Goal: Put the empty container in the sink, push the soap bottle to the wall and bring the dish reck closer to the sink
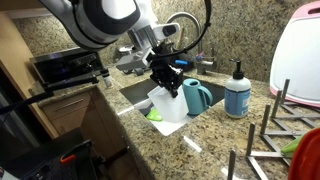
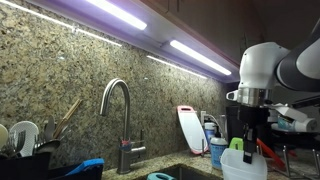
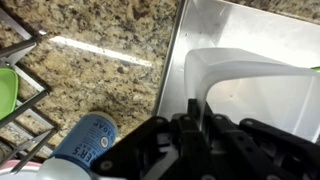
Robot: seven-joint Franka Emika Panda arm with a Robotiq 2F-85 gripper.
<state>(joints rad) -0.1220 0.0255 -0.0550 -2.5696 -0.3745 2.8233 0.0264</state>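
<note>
Where the sink point(image 1: 135, 93) opens below the claw point(image 1: 166, 80), a green item point(image 1: 156, 116) lies in the basin, low and just left of the claw. The claw is clenched on the top edge of the white container point(image 1: 168, 106), which hangs directly beneath it over the basin. Whether the container touches the sink floor cannot be told. Just right of the claw stands a teal jug point(image 1: 197, 97), close beside the container; it is in the basin. Further right, the soap bottle point(image 1: 237, 92) stands upright on the counter point(image 1: 210, 140), apart from the jug. Farthest right, the rack point(image 1: 275, 125) sits on the counter, well apart from the sink. In the wrist view, left to right: rack, bottle, then claw and container over the steel sink.
</note>
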